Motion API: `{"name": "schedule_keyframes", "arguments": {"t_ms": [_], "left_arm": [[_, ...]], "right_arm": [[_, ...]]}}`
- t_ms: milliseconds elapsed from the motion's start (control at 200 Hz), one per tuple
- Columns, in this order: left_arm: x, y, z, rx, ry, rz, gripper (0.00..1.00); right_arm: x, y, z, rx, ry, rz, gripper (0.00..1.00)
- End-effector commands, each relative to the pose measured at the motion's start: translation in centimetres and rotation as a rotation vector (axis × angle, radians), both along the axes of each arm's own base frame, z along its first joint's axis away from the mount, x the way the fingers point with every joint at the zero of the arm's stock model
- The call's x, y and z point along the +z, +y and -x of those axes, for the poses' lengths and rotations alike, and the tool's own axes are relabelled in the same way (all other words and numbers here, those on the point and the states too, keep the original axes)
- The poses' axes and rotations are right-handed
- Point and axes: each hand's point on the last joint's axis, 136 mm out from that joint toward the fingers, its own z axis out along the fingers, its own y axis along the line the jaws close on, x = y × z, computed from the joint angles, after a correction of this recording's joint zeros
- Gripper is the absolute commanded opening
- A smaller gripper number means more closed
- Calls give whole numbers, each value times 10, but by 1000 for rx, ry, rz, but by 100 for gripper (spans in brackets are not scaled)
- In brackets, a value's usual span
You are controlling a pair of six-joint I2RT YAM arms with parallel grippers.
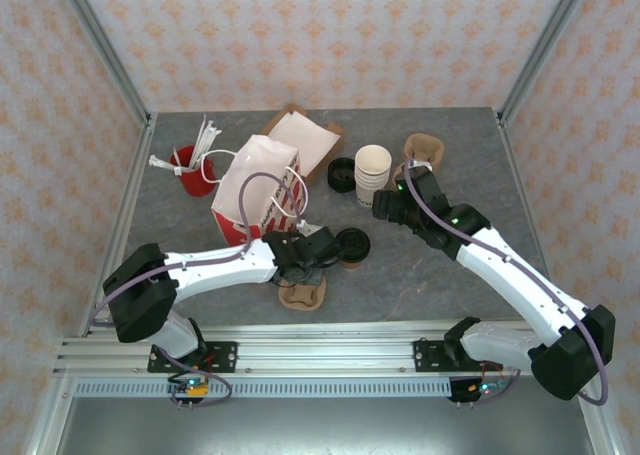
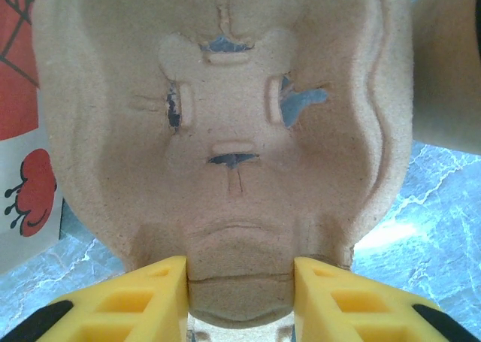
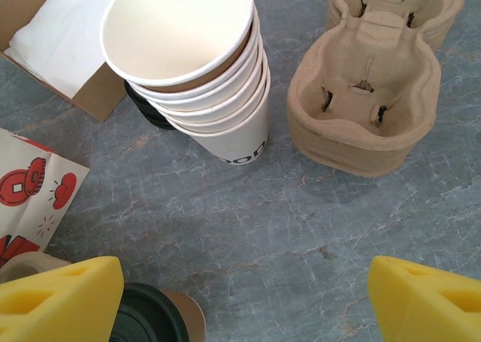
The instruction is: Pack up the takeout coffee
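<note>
Grip: left gripper (image 2: 239, 282) clamps tan moulded-pulp cup carrier (image 2: 233, 131) by its narrow middle; right gripper (image 3: 244, 297) spread. Advice: set carrier flat beside brown black-lidded paper cup (image 1: 352, 244).

This is a robotics lab cell dressed up as a takeout counter. The left arm (image 1: 210, 265) and right arm (image 1: 510, 265) are bolted to an aluminium rail (image 1: 330, 355) at the edge of a grey stone-look table (image 1: 440, 275), which is boxed in by aluminium posts (image 1: 105, 47) and patterned wallpaper panels (image 1: 330, 35). The props are café stock: stacked white paper cups (image 1: 372, 172), pulp cup carriers (image 3: 364, 101), a red-and-white paper bag (image 1: 255, 190) and the lidded takeout coffee (image 1: 352, 243).
</note>
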Motion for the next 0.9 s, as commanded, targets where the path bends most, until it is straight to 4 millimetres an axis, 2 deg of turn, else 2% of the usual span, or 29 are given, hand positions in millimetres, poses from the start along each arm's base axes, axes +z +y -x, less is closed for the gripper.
{"name": "schedule_keyframes", "arguments": {"t_ms": [0, 345, 536, 891], "left_arm": [[-9, 14, 8, -45, 42, -86, 39], [-19, 15, 10, -43, 72, -89, 42], [-21, 14, 9, -11, 74, -65, 50], [-23, 10, 9, 23, 91, -38, 52]], "right_arm": [[-1, -1, -1, -11, 6, -7, 85], [-3, 1, -2, -10, 12, -11, 85], [-4, 2, -3, -6, 16, -14, 85], [-7, 3, -2, -5, 23, -13, 85]]}}
